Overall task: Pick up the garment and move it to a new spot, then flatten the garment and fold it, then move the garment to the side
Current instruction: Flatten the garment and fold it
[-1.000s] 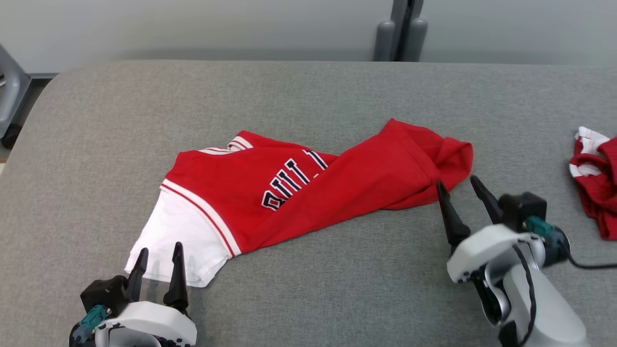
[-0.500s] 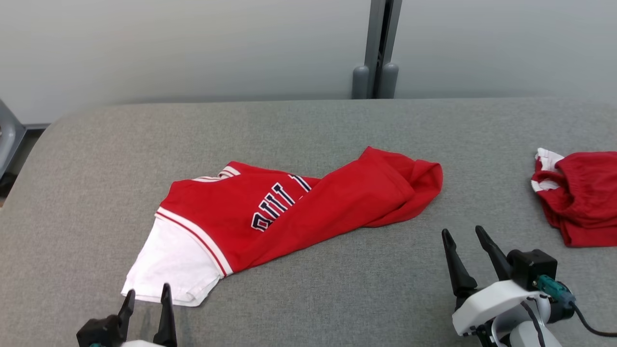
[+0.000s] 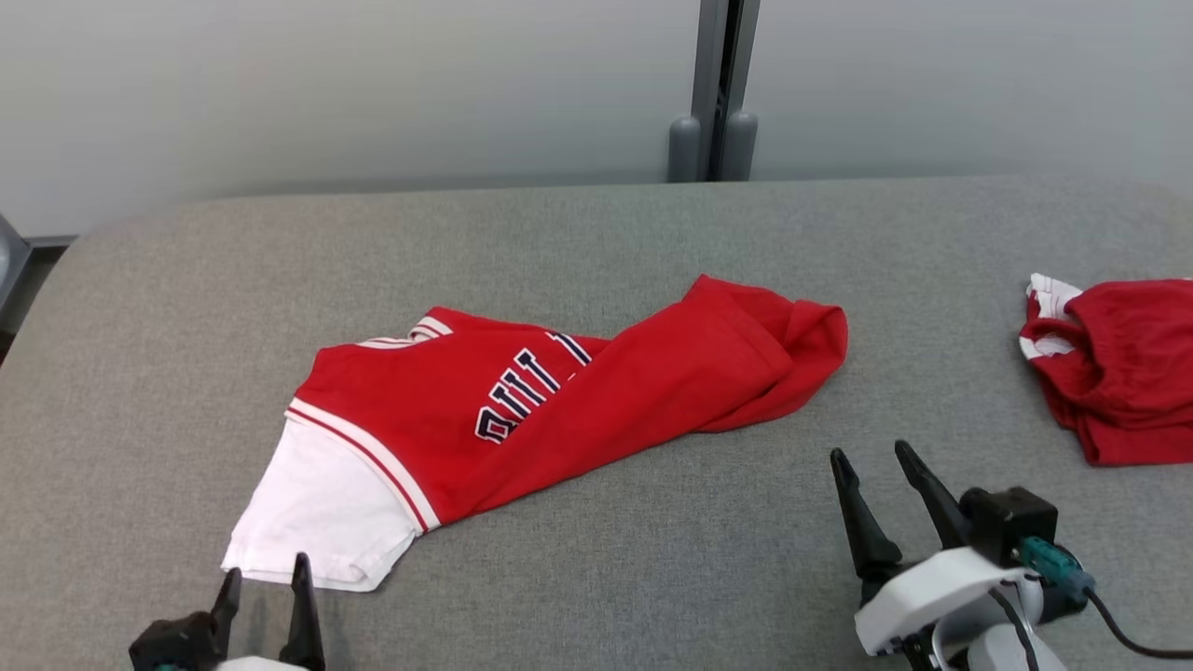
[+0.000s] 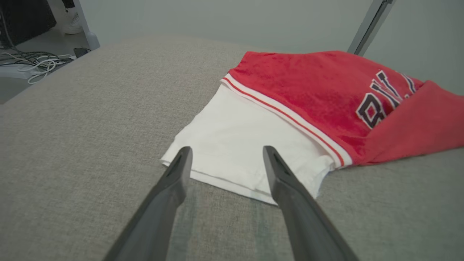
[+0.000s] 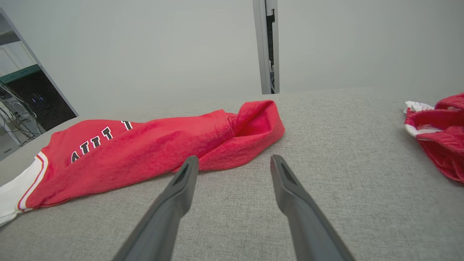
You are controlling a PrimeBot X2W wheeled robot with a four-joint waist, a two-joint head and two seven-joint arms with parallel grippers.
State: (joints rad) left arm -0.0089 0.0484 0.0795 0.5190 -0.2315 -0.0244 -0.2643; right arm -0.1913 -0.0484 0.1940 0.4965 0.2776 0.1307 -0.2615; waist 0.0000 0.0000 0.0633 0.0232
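where garment (image 3: 596, 391) lies, grey table (image 3: 606, 233) stands before wall (image 3: 373, 93).

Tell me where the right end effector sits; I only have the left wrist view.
Observer: The right end effector is open and empty, short of the red end of the jersey, with bare table between them.
Operator: Is that end flat?
Observer: No, it is bunched and folded over itself.
Operator: Anything else on the table?
Observer: A second red garment lies crumpled at the far right, apart from the jersey.
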